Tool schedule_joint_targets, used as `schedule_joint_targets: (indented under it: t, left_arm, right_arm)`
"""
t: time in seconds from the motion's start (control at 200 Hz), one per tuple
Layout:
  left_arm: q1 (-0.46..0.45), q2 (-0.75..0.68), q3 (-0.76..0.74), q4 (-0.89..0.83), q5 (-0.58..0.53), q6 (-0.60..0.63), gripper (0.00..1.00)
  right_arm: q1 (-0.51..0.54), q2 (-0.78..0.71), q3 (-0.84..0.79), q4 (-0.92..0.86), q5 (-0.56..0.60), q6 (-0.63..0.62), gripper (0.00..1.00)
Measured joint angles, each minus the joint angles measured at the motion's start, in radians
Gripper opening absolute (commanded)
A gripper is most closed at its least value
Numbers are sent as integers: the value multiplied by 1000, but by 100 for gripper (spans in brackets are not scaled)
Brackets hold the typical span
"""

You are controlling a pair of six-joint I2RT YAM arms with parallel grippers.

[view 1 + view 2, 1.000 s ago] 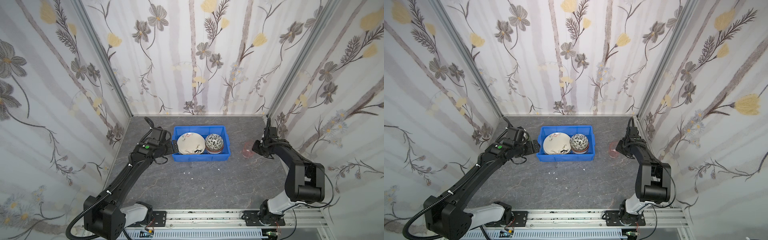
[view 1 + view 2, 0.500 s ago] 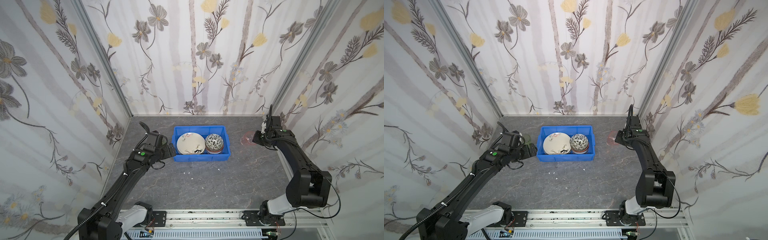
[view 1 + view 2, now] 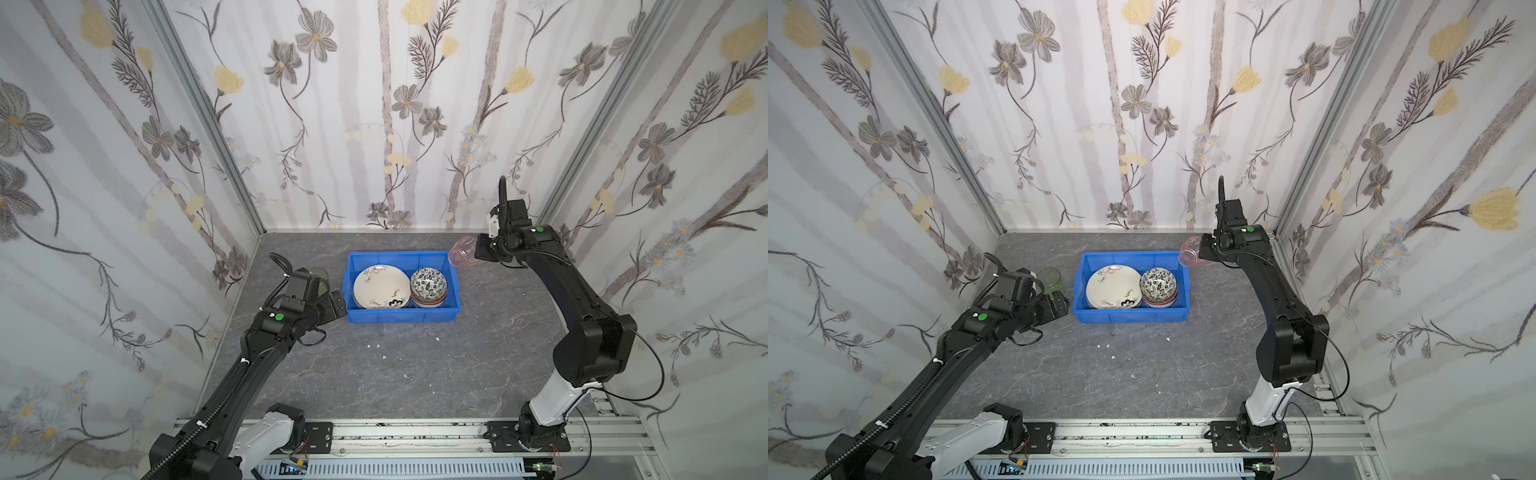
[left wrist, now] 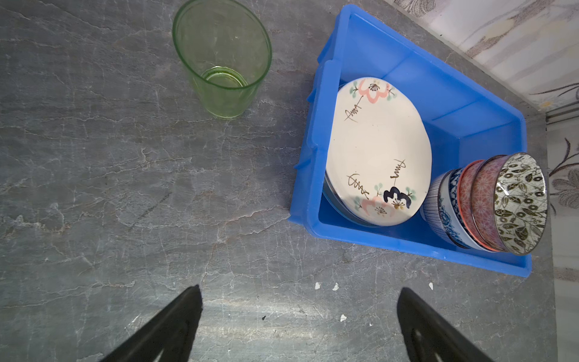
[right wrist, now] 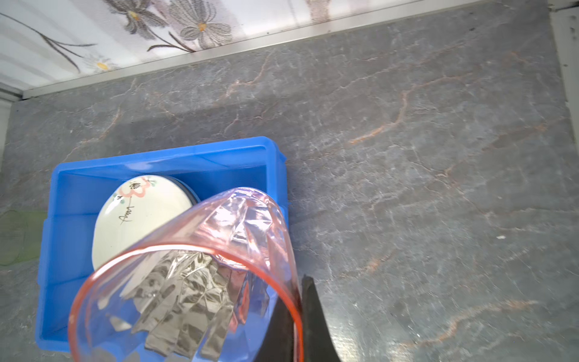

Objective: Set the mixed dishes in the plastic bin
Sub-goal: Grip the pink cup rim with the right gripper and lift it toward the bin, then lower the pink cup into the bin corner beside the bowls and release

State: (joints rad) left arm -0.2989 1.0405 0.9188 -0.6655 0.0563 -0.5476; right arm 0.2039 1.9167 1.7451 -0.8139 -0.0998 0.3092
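Grey tabletop (image 3: 415, 374) open before bin (image 3: 401, 318); right gripper (image 5: 299, 319) pinches pink tumbler (image 5: 188, 266) rim by bin corner — left gripper (image 4: 300, 290) wide.

You are looking at a grey table (image 3: 415, 374) that looks like stone, with thin pale and rusty lines running all over it. A few tiny white bits (image 3: 372, 344) lie on it, each one apart from the others. You can see them in both top views, and the left wrist view shows them too (image 4: 317, 285). Walls (image 3: 374, 124) stand around the table, covered in paper with grey flowers, yellow flowers and long brown stems. A shiny metal post (image 3: 198, 95) runs up one back corner and another post (image 3: 592, 124) runs up the other. A long metal rail (image 3: 415, 432) lies along the front edge, with small dark specks on it.
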Motion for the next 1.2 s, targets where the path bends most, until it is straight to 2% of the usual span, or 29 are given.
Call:
schedule_joint_targets:
  t: [0.445, 1.199]
  left_arm:
    - [2, -19, -17, -2, 0, -62, 100]
    - [3, 19, -11, -2, -5, -76, 100]
  right_arm:
    - [60, 233, 239, -45, 28, 18, 0]
    - [115, 374, 259, -90, 84, -15, 0]
